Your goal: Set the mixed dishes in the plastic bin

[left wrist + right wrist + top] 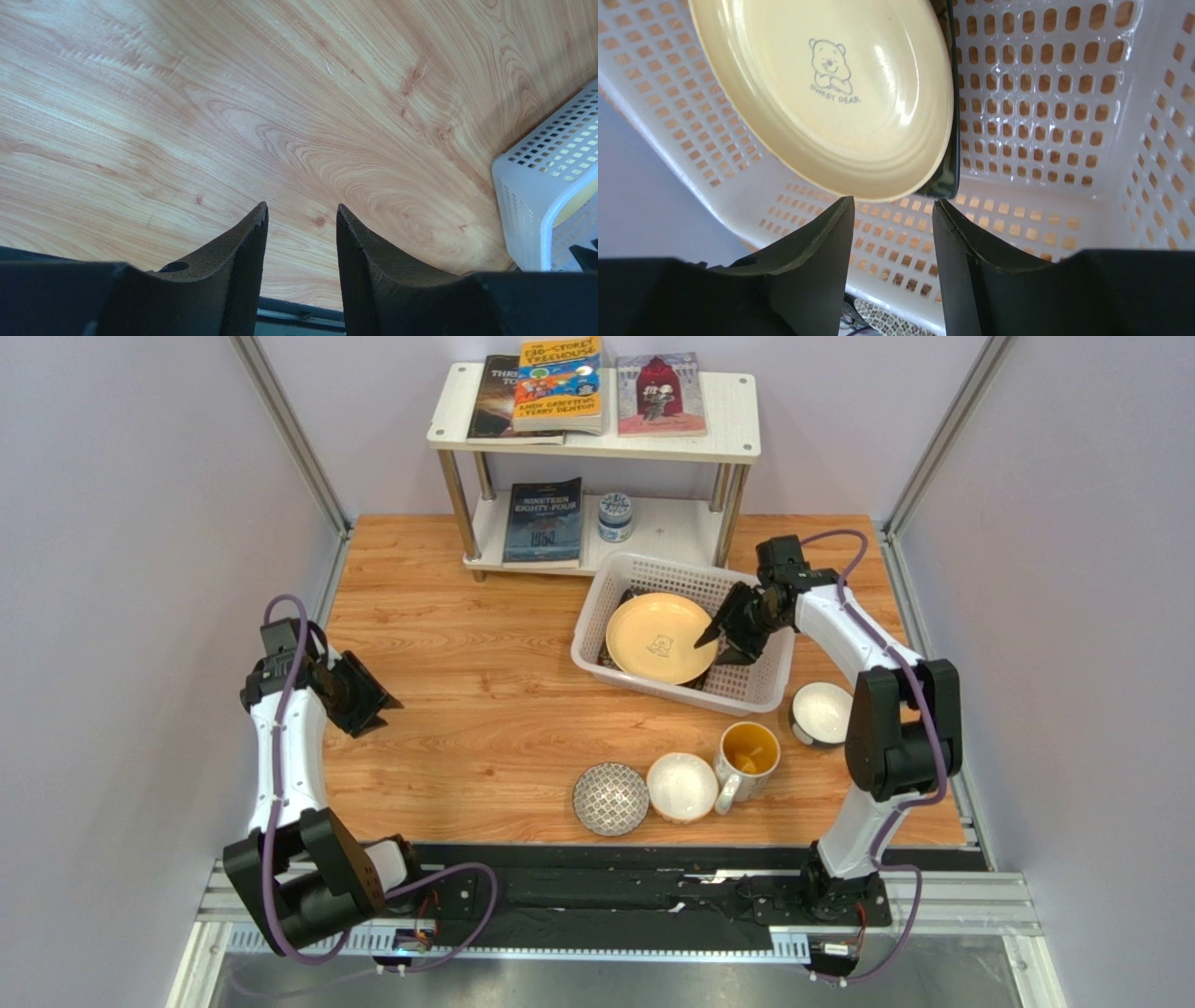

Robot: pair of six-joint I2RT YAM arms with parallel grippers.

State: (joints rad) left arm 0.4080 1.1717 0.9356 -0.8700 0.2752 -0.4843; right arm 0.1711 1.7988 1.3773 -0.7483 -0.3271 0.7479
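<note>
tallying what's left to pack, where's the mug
Top view: the mug stands on the table, right of centre, just in front of the bin, between the white bowl on its left and the rightmost bowl.

The left arm point(285, 756) rises folded at its own side, the left gripper point(379, 709) tipped downward, fingers parted and empty. The right arm point(881, 665) stretches forward and inward, the right gripper point(713, 641) angled down, jaws apart and empty.
</note>
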